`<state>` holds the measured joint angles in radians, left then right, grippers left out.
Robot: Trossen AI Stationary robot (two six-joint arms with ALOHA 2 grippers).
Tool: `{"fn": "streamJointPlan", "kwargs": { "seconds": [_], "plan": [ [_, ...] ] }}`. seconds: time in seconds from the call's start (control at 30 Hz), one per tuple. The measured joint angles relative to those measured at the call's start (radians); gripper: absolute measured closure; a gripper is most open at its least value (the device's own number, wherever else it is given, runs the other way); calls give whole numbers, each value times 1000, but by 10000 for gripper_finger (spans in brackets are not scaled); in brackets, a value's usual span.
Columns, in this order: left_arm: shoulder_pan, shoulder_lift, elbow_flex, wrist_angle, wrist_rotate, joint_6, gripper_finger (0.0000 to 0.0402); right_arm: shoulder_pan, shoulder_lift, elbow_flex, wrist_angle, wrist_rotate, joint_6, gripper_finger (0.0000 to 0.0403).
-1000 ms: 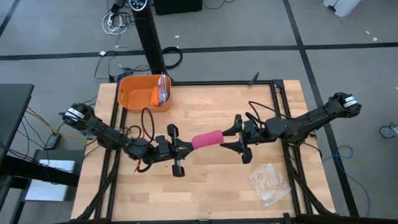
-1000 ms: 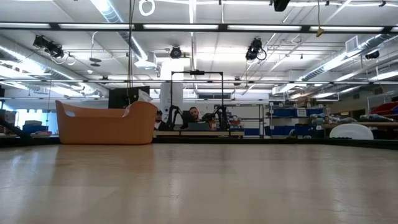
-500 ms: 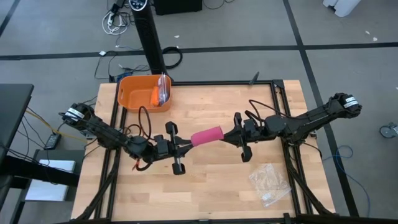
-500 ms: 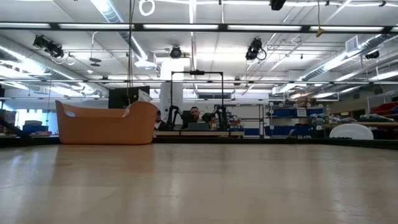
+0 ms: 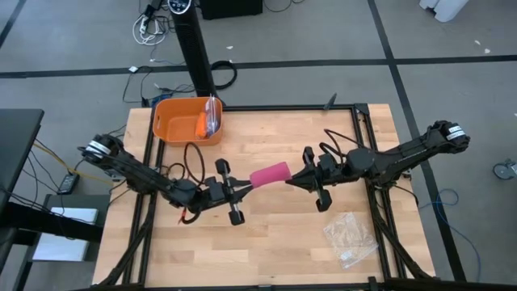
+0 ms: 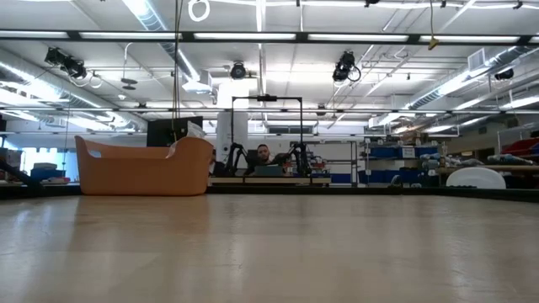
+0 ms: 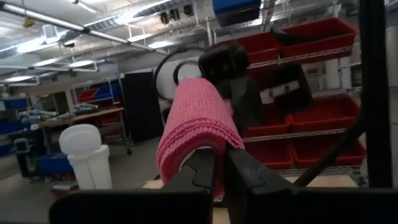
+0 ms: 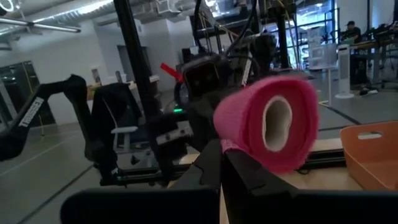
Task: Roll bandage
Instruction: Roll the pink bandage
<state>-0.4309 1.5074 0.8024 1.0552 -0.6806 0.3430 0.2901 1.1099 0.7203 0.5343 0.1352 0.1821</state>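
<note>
Currently the bandage (image 5: 269, 175) is a compact pink roll held in the air above the middle of the counter (image 5: 275, 234), pinched at both ends: the left claw (image 5: 243, 189) is closed on its left end and the right claw (image 5: 298, 180) is closed on its right end. In the left wrist view the fingertips (image 7: 214, 163) nip the lower edge of the roll (image 7: 196, 130), and in the right wrist view the closed fingers (image 8: 219, 167) sit just under the open core of the roll (image 8: 268, 124), catching only a fold of cloth at the rim. Risk 1: both holds look shallow, on outer layers only; if either arm twists or pulls away, the outer wrap could peel and the roll unwind. Risk 2: if the arms draw apart along the roll's axis, the layers may telescope into a cone. Risk 3: if one claw lets go while the other has so little cloth, the roll may droop or drop to the counter. Farther out, the clear plastic bag (image 5: 350, 237) lies near the counter's front right and the orange tub (image 5: 187, 120) stands at the back left, both well apart from the roll, so snagging seems unlikely. Low view shows only the tub (image 6: 143, 166) and bare counter (image 6: 269, 244).
</note>
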Motion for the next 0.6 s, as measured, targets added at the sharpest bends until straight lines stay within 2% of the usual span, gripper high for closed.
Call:
{"fn": "streamJointPlan", "kwargs": {
  "seconds": [0.13, 0.27, 0.6],
  "plan": [
    [1, 25, 0, 21, -4, -3, 382, -6, 1, 16, -13, 0, 0, 398],
    [5, 37, 1, 27, -7, -10, 382, -22, 1, 16, -15, 19, 19, 375],
    [8, 37, 0, 21, -10, -43, 382, -38, 1, 18, -32, 17, 84, 257]
  ]
}}
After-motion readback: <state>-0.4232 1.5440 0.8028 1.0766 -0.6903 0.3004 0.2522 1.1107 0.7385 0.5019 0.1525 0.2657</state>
